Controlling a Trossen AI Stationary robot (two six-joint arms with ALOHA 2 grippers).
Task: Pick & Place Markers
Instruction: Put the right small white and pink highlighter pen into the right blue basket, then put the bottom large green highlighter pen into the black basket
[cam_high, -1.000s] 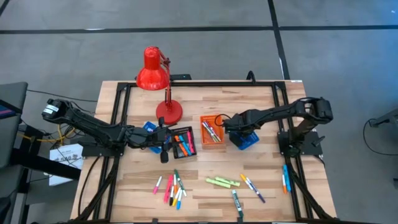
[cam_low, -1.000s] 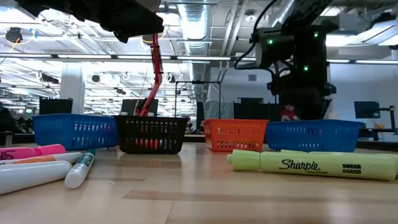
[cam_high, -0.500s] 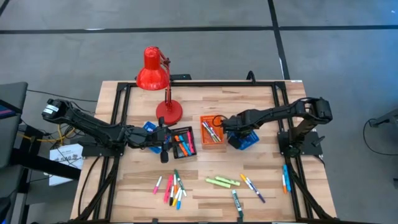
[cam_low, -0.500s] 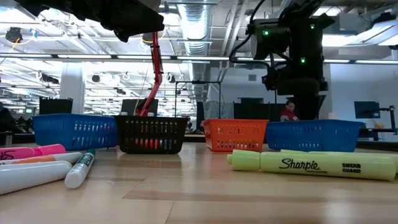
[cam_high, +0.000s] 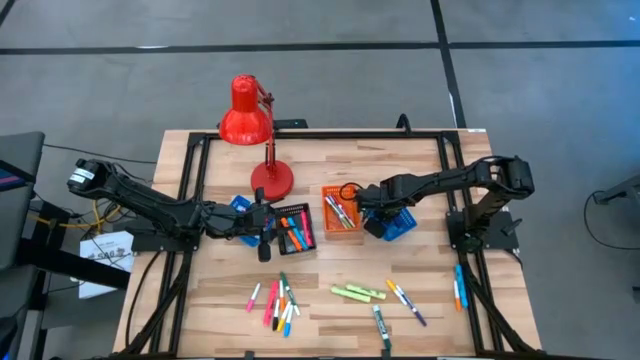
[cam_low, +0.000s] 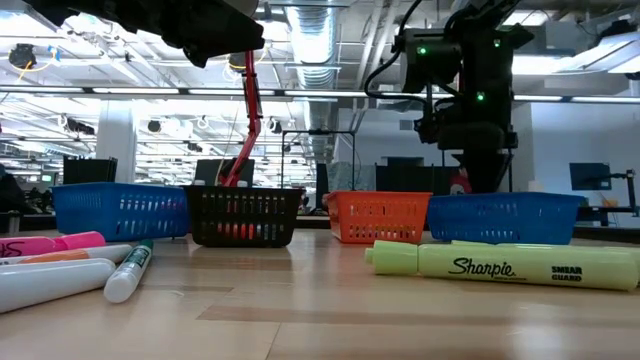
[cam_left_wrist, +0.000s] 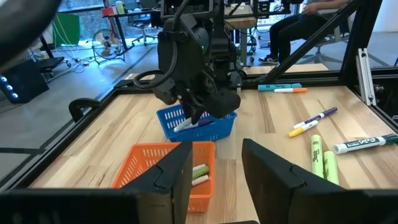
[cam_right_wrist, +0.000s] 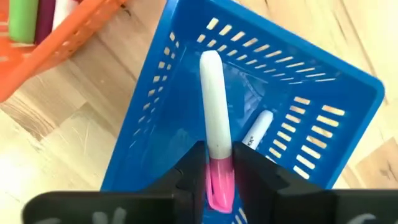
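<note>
While most of the short coloured markers (cam_high: 280, 303) lie scattered along the lower part of the high view, one white-bodied marker with a pink end (cam_right_wrist: 215, 155) is pinched between the two dark fingers of the right gripper (cam_right_wrist: 219, 180), its white tip hanging inside the small blue perforated plastic tray (cam_right_wrist: 298, 134). A second white marker (cam_right_wrist: 257, 132) already lies on that tray's floor. In the high view the blue tray sits right of centre, just beside the small orange plastic tray (cam_high: 341, 210), which holds a few markers of its own; further left stand a small black tray (cam_high: 296, 230) with orange and red markers and another blue tray (cam_high: 238, 207).

The step in hand looks like the placing half of a cycle: the marker is over its bin but not yet let go. The next move calls for the right fingers to part so the marker drops flat into the blue tray, then for the arm to lift clear of the tray wall without dragging it.

The left gripper (cam_left_wrist: 214, 168) waits with its fingers spread and empty near the black tray at centre left of the high view. A red desk lamp (cam_high: 247, 125) stands at the upper middle of the pale wooden table (cam_high: 420, 170).
</note>
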